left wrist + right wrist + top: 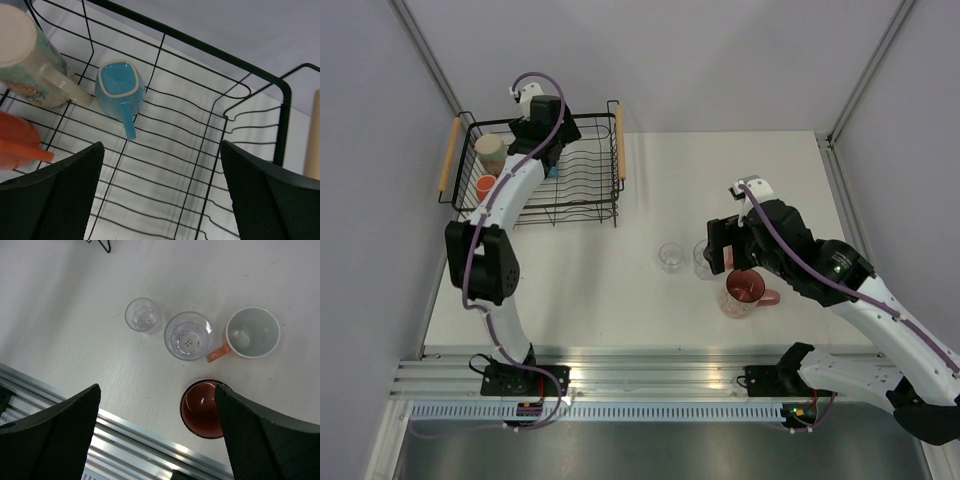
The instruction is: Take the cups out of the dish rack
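Black wire makes up the dish rack (582,190), which sits at the far left corner of the white table (620,300). It has a left wood handle (450,155) on one side and a right wood handle (618,140) on the other. Three cups are inside the rack, two at its left end and one near the middle. A big cream mug (25,60) with a blue-green picture on its side stands by the far wall. An orange mug (17,142) is just beside it, closer to the front. A small blue mug (119,87) is a little to the right, with its handle sticking out over the wires. The left gripper (160,200) hangs over the rack near the blue mug. Its jaws are spread wide and hold nothing. Well apart from the rack, four more cups stand on the table. A small clear cup (142,315) comes first, with a bigger clear cup (188,335) just beside it. Next is an orange-and-white mug (252,332), and its handle reaches almost to the bigger clear cup. A dark red cup (202,407) sits nearer the front edge. The right gripper (160,440) hangs above these cups, with its jaws spread wide and empty.
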You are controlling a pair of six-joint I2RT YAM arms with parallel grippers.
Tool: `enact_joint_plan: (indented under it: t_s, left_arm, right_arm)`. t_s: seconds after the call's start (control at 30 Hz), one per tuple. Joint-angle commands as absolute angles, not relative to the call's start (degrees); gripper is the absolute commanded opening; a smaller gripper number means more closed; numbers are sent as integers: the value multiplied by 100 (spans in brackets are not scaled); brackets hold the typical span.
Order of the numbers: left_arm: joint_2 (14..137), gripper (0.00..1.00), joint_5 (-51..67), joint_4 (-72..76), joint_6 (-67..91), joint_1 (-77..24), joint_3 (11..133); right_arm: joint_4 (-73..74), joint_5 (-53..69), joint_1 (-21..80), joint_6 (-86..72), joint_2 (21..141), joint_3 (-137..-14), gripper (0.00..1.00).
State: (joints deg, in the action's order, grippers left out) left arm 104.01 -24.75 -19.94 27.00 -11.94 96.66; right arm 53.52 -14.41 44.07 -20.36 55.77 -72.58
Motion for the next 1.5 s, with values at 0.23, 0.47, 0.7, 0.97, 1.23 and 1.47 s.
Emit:
enact_joint_plan:
  t_s: [0.23,0.47,0.7,0.97,1.23,1.47]
  left_arm:
    - [12497,100,-2979,-2355,2056,-949,11855]
    - [13034,100,-3304,-2496,2241,-844,12024]
    - [13280,100,-3392,-2505,2136,-765,12120]
    - [13833,100,-3041,-2505,2065,-378,12586]
    - [14326,100,-2033,-2382,2013,-158,12999]
    - [14537,100,-1056,-2215,1978,-167,12999]
  right_arm:
    - [4588,-984,4421,-1925,6002,-6803,98]
    - [4456,-1142,4412,-1872,6415,-6776,98]
    - [4280,-1125,4412,-1846,6864,-6802,98]
    - [4219,-1037,4421,-1898,7251,-6882,98]
    - [4236,-1002,4421,-1925,7594,-7049,98]
    - [4166,-1011,4412,-1934,7647,-6961,98]
